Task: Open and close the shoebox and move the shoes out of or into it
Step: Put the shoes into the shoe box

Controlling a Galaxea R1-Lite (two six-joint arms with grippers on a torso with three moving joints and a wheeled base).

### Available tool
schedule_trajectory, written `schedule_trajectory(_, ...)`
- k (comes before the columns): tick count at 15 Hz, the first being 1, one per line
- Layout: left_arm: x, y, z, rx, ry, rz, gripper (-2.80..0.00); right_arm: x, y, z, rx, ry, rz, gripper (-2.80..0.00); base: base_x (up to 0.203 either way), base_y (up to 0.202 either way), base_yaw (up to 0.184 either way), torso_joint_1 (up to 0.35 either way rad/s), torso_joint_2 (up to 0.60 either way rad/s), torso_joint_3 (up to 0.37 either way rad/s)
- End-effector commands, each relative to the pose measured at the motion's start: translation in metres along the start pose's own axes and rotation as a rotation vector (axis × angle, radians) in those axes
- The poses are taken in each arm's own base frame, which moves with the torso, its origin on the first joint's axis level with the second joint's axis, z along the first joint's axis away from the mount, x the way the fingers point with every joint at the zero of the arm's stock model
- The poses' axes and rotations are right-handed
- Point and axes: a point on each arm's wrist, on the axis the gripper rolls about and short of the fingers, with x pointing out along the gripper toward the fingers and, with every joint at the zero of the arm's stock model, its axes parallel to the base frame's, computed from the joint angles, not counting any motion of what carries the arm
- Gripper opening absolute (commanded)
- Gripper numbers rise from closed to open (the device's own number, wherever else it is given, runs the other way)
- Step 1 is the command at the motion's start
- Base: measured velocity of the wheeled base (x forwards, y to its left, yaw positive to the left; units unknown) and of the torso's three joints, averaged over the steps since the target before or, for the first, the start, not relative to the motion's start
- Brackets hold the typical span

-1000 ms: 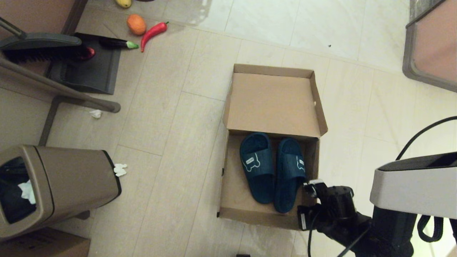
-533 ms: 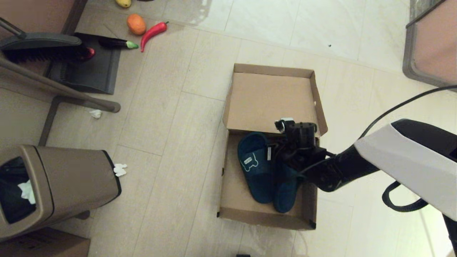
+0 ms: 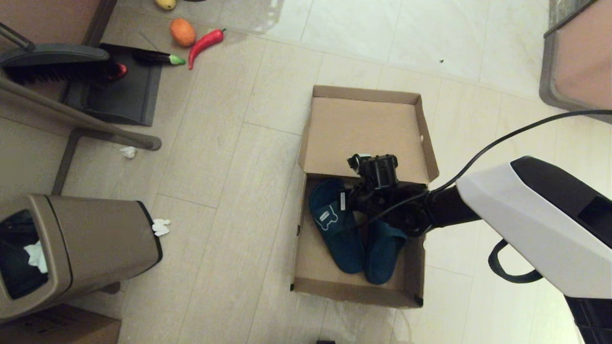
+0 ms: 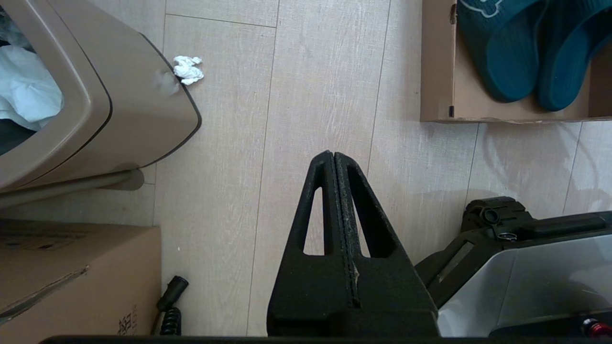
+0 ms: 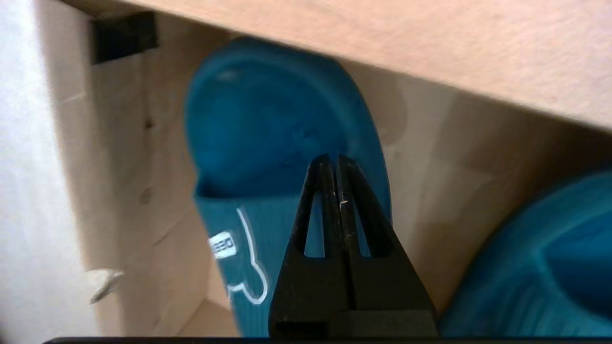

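The brown cardboard shoebox lies open on the floor, its lid folded back flat. Both navy slippers are inside, the left slipper with its white bear outline and the right slipper beside it. My right arm's wrist hangs over the back of the box. The right gripper is shut, with nothing between its fingers, right at the inner edge of the left slipper, by the strap. My left gripper is shut over bare floor, near the shoebox's front corner.
A brown trash bin stands at the left with crumpled paper beside it. A cardboard carton is in the bottom left corner. A dustpan, an orange, a red chilli and an eggplant lie at the far left.
My right arm has swung from the box's front right corner up over the slippers and leftward. The left slipper has shifted left, its toe turned toward the box's left wall.
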Motion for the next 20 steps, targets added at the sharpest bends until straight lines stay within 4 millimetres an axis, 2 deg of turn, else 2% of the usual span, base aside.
schedule_trajectory(1,0.000,0.000,0.000,0.000,0.002,-0.001,-2.80,-0.008,0.008,0.008,0.006,-0.021,0.018,-2.80,0.000,0.000,0.000,0.000,0.00,0.000)
schedule_trajectory(5,0.000,0.000,0.000,0.000,0.008,-0.001,-2.80,-0.014,0.019,0.009,0.012,-0.020,0.041,-2.80,0.000,0.000,0.000,0.000,0.00,0.000)
schedule_trajectory(6,0.000,0.000,0.000,0.000,0.009,-0.001,-2.80,-0.016,0.028,0.006,0.005,-0.011,0.059,-2.80,0.000,0.000,0.000,0.000,0.00,0.000)
schedule_trajectory(8,0.000,0.000,0.000,0.000,0.009,-0.001,-2.80,-0.014,0.034,-0.018,-0.015,0.062,0.060,-2.80,0.000,0.000,0.000,0.000,0.00,0.000)
schedule_trajectory(10,0.000,0.000,0.000,0.000,0.008,-0.001,-2.80,-0.005,0.027,-0.049,-0.028,0.131,-0.001,-2.80,0.000,0.000,0.000,0.000,0.00,0.000)
schedule_trajectory(11,0.000,0.000,-0.001,0.000,0.007,-0.001,-2.80,-0.003,0.022,-0.053,0.004,0.127,-0.030,-2.80,0.000,0.000,0.000,0.000,0.00,0.000)
schedule_trajectory(12,0.000,0.000,0.000,0.000,0.003,-0.001,-2.80,-0.005,0.017,-0.050,0.049,0.105,-0.040,-2.80,0.000,0.000,0.000,0.000,0.00,0.000)
schedule_trajectory(13,0.000,0.000,0.000,0.000,0.002,-0.001,-2.80,-0.013,0.017,-0.037,0.075,0.076,-0.033,-2.80,0.000,0.000,0.000,0.000,0.00,0.000)
schedule_trajectory(16,0.000,0.000,0.000,0.000,0.002,-0.001,-2.80,-0.058,0.019,0.002,0.106,0.002,0.017,-2.80,0.000,0.000,0.000,0.000,0.00,0.000)
schedule_trajectory(18,0.000,0.000,0.000,0.000,0.002,-0.001,-2.80,-0.075,0.011,-0.002,0.109,0.029,0.005,-2.80,0.000,0.000,0.000,0.000,0.00,0.000)
schedule_trajectory(20,0.000,0.000,0.000,0.000,0.002,-0.001,-2.80,-0.077,-0.017,-0.016,0.107,0.080,-0.069,-2.80,0.000,0.000,0.000,0.000,0.00,0.000)
